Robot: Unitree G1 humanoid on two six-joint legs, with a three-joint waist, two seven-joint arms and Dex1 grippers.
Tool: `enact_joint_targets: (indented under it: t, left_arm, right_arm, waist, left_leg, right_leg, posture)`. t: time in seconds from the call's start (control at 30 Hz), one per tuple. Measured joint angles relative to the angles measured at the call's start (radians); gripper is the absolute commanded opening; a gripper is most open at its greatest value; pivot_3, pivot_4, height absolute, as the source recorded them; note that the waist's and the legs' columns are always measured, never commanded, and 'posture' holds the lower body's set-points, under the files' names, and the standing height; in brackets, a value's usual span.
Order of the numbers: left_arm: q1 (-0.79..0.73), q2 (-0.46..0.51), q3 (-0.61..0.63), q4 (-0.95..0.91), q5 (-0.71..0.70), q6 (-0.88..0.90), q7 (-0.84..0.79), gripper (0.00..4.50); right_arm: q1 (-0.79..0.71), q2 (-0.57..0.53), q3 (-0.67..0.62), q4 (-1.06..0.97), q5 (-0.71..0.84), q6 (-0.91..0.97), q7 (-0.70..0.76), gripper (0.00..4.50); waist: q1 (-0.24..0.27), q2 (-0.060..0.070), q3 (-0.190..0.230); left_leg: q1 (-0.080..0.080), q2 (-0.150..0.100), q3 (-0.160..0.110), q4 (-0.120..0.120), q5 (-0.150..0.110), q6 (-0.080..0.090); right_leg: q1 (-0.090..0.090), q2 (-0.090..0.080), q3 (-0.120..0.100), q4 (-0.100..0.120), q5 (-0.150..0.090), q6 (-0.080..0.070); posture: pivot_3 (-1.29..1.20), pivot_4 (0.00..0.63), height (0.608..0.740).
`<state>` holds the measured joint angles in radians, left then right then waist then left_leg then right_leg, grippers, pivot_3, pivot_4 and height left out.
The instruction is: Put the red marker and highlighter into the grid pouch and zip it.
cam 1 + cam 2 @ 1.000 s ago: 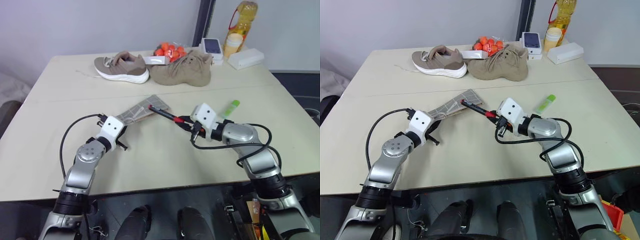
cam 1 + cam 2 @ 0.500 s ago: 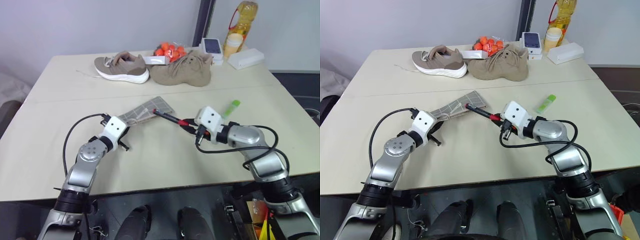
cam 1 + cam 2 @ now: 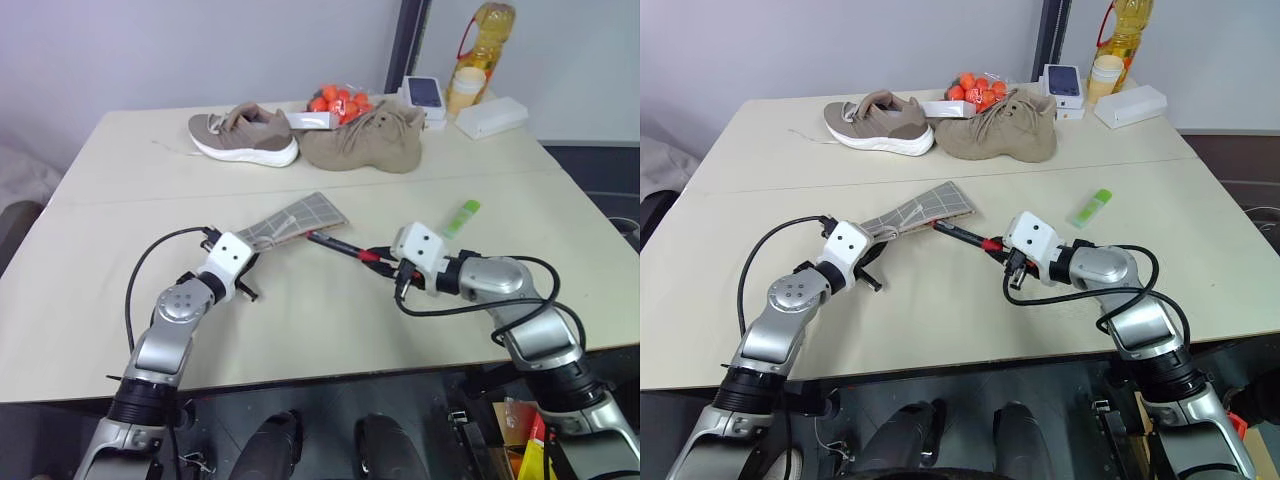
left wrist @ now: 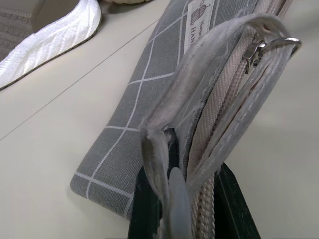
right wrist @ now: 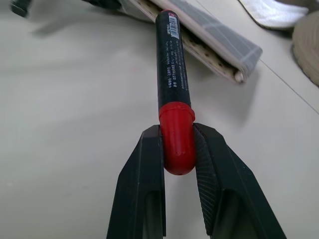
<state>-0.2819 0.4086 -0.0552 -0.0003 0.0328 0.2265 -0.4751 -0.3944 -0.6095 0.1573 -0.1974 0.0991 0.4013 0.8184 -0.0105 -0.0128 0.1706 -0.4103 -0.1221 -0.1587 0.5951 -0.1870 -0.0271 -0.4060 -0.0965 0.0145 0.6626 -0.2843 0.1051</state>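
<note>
Near the middle of the frame, the right gripper [image 3: 388,262] has its fingers clamped on the red cap of the red marker [image 3: 337,245], whose red tip reaches the grid pouch [image 3: 290,222]. Left of it, the left gripper [image 4: 182,199] pinches the pouch's zipper edge, fingers clenched. The highlighter [image 3: 462,216] lies alone on the counter [image 3: 120,210], right of centre.

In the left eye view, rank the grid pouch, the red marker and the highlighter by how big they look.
Largest to smallest:
1. grid pouch
2. red marker, slimmer and shorter than the pouch
3. highlighter, shortest; it lies slightly farther back, so its gap to the marker is less sure.
</note>
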Motion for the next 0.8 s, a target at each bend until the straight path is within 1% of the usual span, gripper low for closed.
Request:
enact_joint_targets:
  t: [0.23, 0.33, 0.5, 0.67, 0.73, 0.8]
  left_arm:
    - [0.003, 0.003, -0.006, 0.000, 0.000, -0.018, -0.013, 0.00]
    - [0.007, 0.004, -0.011, 0.000, 0.000, -0.028, -0.028, 0.00]
    - [0.015, 0.031, -0.049, -0.003, 0.016, -0.084, -0.069, 0.00]
    - [0.025, 0.032, -0.082, -0.026, 0.021, -0.121, -0.105, 0.00]
    - [0.033, 0.034, -0.083, -0.039, 0.022, -0.123, -0.109, 0.00]
    - [0.034, 0.038, -0.082, -0.041, 0.022, -0.123, -0.109, 0.00]
  right_arm:
    - [-0.005, 0.001, 0.002, 0.008, -0.019, -0.007, -0.009, 0.29]
    - [-0.020, -0.003, 0.018, 0.010, -0.051, -0.009, -0.013, 0.29]
    - [-0.072, -0.044, 0.111, 0.009, -0.161, -0.054, 0.005, 0.29]
    - [-0.128, -0.019, 0.215, -0.005, -0.252, -0.068, 0.017, 0.29]
    - [-0.145, -0.003, 0.238, -0.005, -0.282, -0.067, 0.017, 0.29]
    - [-0.150, 0.006, 0.246, -0.005, -0.295, -0.064, 0.022, 1.33]
  waist:
    - [0.000, 0.000, 0.000]
    - [0.000, 0.000, 0.000]
    - [0.000, 0.000, 0.000]
    - [-0.002, 0.000, 0.000]
    - [-0.001, 0.000, 0.000]
    - [0.000, 0.000, 0.000]
  left_leg:
    - [0.000, 0.000, 0.000, 0.000, 0.000, 0.000]
    - [0.000, 0.000, 0.000, 0.000, 0.000, 0.000]
    - [0.000, 0.000, 0.000, 0.000, 0.000, 0.000]
    - [0.000, 0.000, 0.000, 0.000, 0.000, 0.000]
    - [0.000, 0.000, 0.000, 0.000, 0.000, 0.000]
    - [0.000, 0.000, 0.000, 0.000, 0.000, 0.000]
  right_leg:
    - [0.000, 0.000, 0.000, 0.000, 0.000, 0.000]
    - [0.000, 0.000, 0.000, 0.000, 0.000, 0.000]
    - [0.000, 0.000, 0.000, 0.000, 0.000, 0.000]
    - [0.000, 0.000, 0.000, 0.000, 0.000, 0.000]
    - [0.000, 0.000, 0.000, 0.000, 0.000, 0.000]
    - [0.000, 0.000, 0.000, 0.000, 0.000, 0.000]
  posture:
    - [0.00, 0.150, 0.740]
    - [0.00, 0.150, 0.740]
    - [0.00, 0.150, 0.740]
    - [0.00, 0.150, 0.740]
    - [0.00, 0.150, 0.740]
    - [0.00, 0.150, 0.740]
